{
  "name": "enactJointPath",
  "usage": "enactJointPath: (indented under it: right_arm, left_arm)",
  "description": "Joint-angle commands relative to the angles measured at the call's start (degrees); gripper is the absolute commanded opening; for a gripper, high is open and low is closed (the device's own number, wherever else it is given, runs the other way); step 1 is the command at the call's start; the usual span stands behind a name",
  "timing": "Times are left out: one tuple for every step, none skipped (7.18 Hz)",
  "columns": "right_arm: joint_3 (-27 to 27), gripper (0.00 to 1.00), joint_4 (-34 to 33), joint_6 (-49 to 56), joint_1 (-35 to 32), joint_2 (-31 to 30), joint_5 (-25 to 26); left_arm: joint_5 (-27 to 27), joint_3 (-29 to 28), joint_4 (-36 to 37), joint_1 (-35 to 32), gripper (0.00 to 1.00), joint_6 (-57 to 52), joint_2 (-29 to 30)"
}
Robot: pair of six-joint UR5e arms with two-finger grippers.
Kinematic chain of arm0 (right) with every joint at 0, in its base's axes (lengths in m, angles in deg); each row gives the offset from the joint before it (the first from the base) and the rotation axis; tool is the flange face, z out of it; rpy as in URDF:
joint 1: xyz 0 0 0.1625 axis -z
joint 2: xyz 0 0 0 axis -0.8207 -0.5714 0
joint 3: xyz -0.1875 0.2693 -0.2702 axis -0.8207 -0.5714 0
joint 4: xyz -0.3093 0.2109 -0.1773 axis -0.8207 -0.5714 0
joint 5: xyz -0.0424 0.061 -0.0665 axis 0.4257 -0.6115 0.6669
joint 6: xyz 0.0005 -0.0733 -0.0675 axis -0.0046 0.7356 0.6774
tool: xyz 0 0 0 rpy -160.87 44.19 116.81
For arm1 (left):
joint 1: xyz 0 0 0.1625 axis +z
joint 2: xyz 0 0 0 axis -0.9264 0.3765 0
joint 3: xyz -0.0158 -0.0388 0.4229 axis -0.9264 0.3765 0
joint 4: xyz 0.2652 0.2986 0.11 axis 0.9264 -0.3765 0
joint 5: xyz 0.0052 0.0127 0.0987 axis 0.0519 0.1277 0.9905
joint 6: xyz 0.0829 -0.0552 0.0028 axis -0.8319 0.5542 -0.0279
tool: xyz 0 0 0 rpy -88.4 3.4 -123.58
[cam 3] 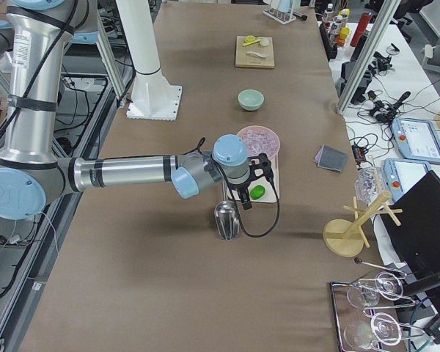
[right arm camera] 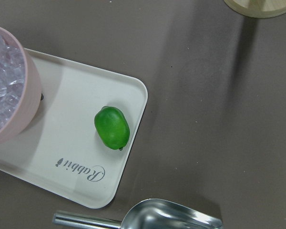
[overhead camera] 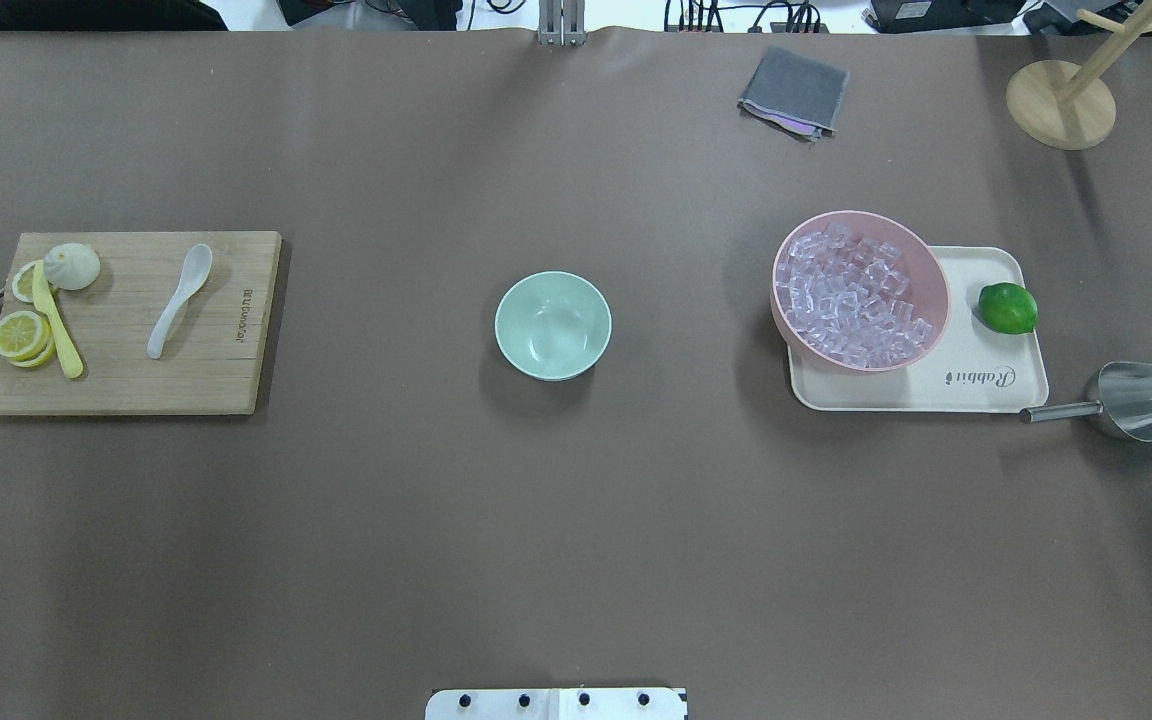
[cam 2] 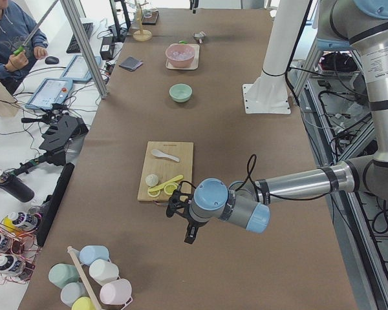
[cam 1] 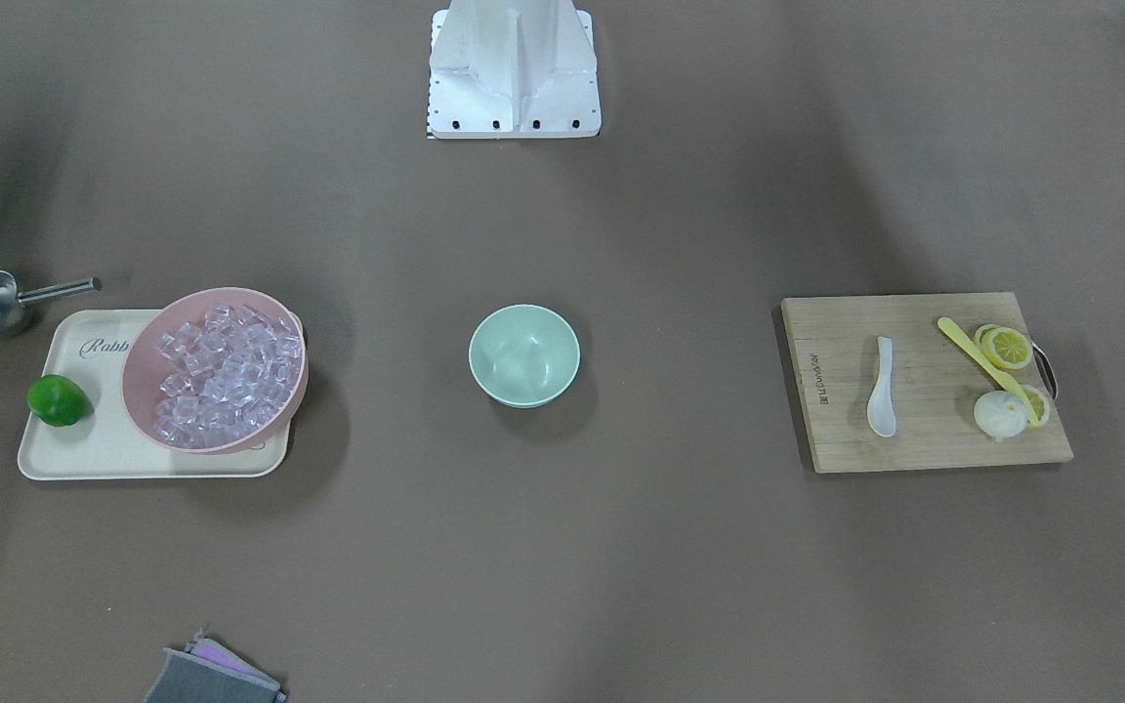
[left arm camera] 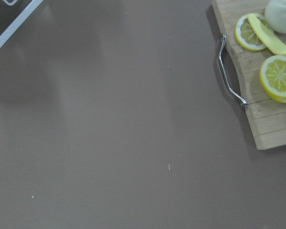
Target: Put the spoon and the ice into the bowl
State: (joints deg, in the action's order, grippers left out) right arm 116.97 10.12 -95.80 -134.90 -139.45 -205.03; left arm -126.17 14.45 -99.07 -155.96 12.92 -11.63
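You were working in a robotics lab, not a kitchen. Two industrial arms, the left arm [cam 2: 297,184] and the right arm [cam 3: 117,172], reached over a long, brown-covered surface [overhead camera: 576,520] that carried a white bolted pedestal [cam 1: 514,68]. Beside that surface stood aluminium posts [cam 2: 84,45], touchscreen pendants [cam 3: 418,139] with red buttons, loose cables [cam 3: 385,111] and a seated person [cam 2: 6,39] at a desk.

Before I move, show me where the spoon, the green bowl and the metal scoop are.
spoon [overhead camera: 177,303]: overhead exterior view, on the middle of its handle.
bowl [overhead camera: 553,325]: overhead exterior view, on its bare inner bottom.
scoop [overhead camera: 1141,400]: overhead exterior view, on its open metal body.
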Motion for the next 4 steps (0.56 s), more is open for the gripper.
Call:
enactJointPath:
  right_arm:
    - [-2.4,1.00,0.2,0.4,0.2,0.7,0.9]
    - [-2.7,1.00,0.2,0.6,0.1,0.2,0.9]
    - [-3.0,1.00,0.2,0.5,0.0,0.0,0.9]
    - [-3.0,1.00,0.2,0.3,-0.1,0.1,1.0]
  left_arm:
    - [0.2,0.9,0.0,0.0,0.98,-0.5,-0.2]
    - [0.3,0.7,0.2,0.0,0.98,-0.4,0.1]
    - [0.1,1.3,0.1,0.0,0.98,-0.1,-0.1]
    - [0.0,1.3,-0.2,0.1,0.98,-0.3,0.1]
